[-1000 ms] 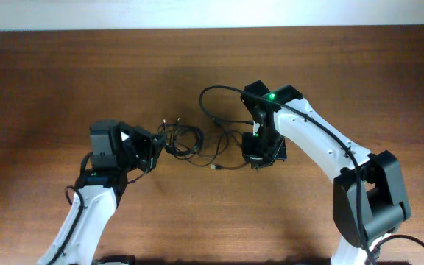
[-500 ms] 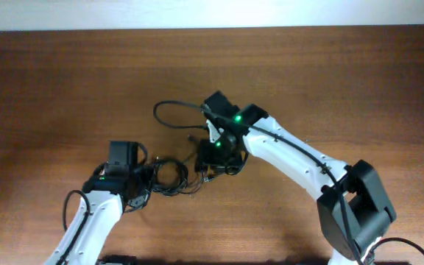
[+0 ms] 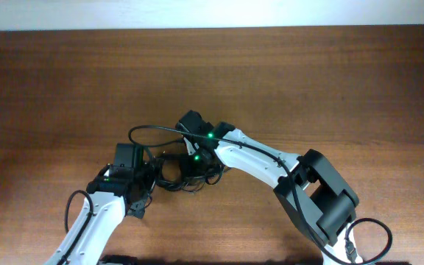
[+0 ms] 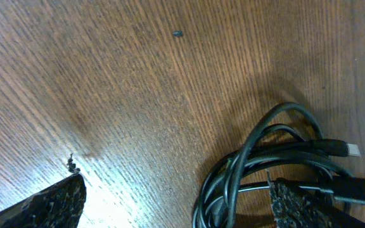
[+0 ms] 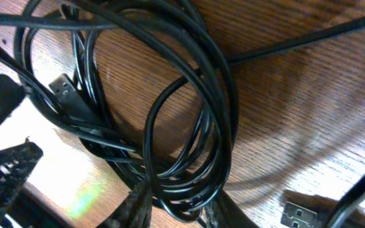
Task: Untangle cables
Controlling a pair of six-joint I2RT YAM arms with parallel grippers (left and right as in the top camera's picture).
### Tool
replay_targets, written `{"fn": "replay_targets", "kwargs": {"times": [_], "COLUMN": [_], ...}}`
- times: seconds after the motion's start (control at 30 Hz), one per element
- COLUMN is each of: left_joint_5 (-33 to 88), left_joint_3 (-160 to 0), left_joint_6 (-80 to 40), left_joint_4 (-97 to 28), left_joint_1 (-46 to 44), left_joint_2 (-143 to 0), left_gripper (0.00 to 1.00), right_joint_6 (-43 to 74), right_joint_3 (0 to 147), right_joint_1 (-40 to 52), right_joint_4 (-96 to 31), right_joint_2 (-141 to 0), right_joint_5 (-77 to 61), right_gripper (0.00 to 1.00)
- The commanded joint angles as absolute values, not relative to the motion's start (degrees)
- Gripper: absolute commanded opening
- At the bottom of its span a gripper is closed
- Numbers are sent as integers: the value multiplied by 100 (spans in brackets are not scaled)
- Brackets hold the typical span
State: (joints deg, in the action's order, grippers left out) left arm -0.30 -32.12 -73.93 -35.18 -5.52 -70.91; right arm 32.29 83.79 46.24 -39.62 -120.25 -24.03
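Note:
The cables (image 3: 169,175) lie bunched in a small black coil on the brown table, between the two grippers. My left gripper (image 3: 152,181) stands wide open at the coil's left side. In the left wrist view the cables (image 4: 265,164) lie by the right finger (image 4: 303,204), with a flat plug (image 4: 348,150) pointing right, and the left gripper (image 4: 176,209) holds nothing. My right gripper (image 3: 195,168) is on the coil's right side. In the right wrist view the right gripper (image 5: 182,209) is closing on the lower bend of the cables (image 5: 195,114). A flat plug (image 5: 66,88) shows at left.
A thicker black arm cable (image 3: 142,130) arcs over the table just behind the coil. A second loose plug (image 5: 300,212) lies on the wood at the lower right of the right wrist view. The table's far edge (image 3: 212,29) runs along the top.
My right arm has swung left and toward the front, up to the left gripper. The left gripper has let go of the cables and opened wide. The cables are bunched tighter.

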Motion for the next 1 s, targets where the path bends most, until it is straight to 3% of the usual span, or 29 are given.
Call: {"fn": "replay_targets", "kwargs": {"times": [0.0, 0.03, 0.07, 0.1, 0.17, 0.27, 0.3, 0.33, 0.37, 0.4, 0.63, 0.73, 0.97], "left_joint_5": [-130, -132, -132, -134, -137, -23, 478, 851, 1321, 1522, 2624, 4287, 4633], "left_joint_3": [-3164, -3164, -3164, -3164, -3164, -3164, -3164, -3164, -3166, -3168, -3181, -3181, -3181], "left_joint_6": [-7367, -7367, -7365, -7367, -7367, -7367, -7183, -5863, -3994, -3507, -3350, -2375, -2290], "left_joint_4": [-3564, -3568, -3575, -3575, -3566, -3559, -3487, -2943, -2298, -2137, -1894, -1391, -1238], "left_joint_1": [-576, -576, -576, -576, -576, -576, -576, -576, -558, -497, 38, 43, 106], "left_joint_2": [-7054, -7054, -7052, -7052, -7054, -7054, -7052, -7052, -7052, -7048, -7048, -7048, -7048], "left_gripper": [94, 91, 72, 60, 52, 56, 63, 73, 94, 99, 99, 99, 99], "right_joint_6": [2792, 2425, 1953, 1625, 998, 582, 574, 574, 572, 484, -1094, -1125, -803], "right_joint_3": [8353, 8353, 8357, 8357, 8357, 8357, 8357, 8357, 8357, 8357, 8357, 8357, 8357], "right_joint_1": [4665, 4650, 4563, 4480, 4303, 4348, 4353, 4353, 4348, 4346, 4342, 4329, 3538], "right_joint_4": [-3988, -4014, -4143, -4342, -4967, -5146, -5111, -5107, -5216, -5306, -5780, -5349, -5009], "right_joint_2": [-12066, -12062, -11952, -11795, -11198, -10363, -10204, -10167, -10169, -10169, -10156, -10156, -10156], "right_joint_5": [-2729, -3103, -3717, -4038, -4204, -4182, -4180, -4180, -4180, -4187, -5642, -5664, -6062], "right_gripper": [4, 4, 4, 4, 4, 4, 4, 4, 4, 4, 4, 4, 4]}}
